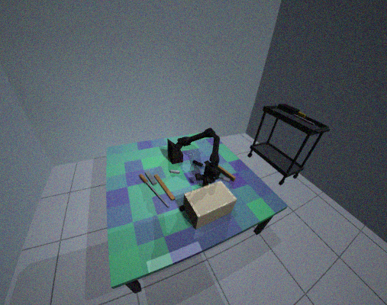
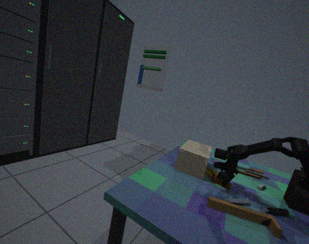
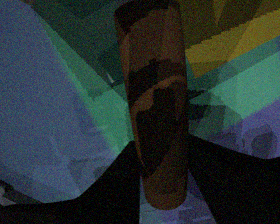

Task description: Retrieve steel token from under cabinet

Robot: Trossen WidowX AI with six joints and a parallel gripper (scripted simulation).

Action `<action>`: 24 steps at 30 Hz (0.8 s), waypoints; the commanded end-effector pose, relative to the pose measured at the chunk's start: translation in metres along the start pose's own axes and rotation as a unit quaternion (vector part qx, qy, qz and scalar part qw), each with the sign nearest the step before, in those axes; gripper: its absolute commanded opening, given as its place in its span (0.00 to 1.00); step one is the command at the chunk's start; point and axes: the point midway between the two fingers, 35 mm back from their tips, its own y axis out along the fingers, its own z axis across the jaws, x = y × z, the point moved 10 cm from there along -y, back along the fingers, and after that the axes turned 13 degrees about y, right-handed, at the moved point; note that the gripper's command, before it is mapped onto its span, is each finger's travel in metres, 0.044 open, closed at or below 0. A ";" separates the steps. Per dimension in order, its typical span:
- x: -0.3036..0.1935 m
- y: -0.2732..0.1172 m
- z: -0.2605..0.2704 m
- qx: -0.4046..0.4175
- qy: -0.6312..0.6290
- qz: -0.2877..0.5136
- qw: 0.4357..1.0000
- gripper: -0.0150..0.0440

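Wrist view: a brown wooden handle is clamped between the gripper's dark fingers, extending beyond them.

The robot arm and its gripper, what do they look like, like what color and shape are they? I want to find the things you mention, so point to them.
The arm (image 1: pixel 215 149) (image 2: pixel 260 147) is matte black, with slim links joined by chunkier joints. Its gripper (image 1: pixel 206 182) (image 2: pixel 226 180) (image 3: pixel 157 141) is black too, with a bulky body; up close its two fingers are broad dark wedges. I can't make out any markings or cables in this dim light.

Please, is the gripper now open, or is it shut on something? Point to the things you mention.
Shut on a brown handle (image 3: pixel 163 192): in the wrist view it stands between the gripper's dark fingers.
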 end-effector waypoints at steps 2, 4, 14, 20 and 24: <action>0.006 0.000 0.001 0.001 -0.001 0.000 1.000 0.25; 0.008 0.000 0.001 0.001 -0.002 0.000 1.000 0.25; 0.015 0.000 0.000 0.001 -0.002 0.000 1.000 0.25; 0.017 0.001 -0.009 0.001 -0.002 0.000 1.000 0.25; 0.018 0.001 -0.014 0.001 -0.002 0.000 1.000 0.25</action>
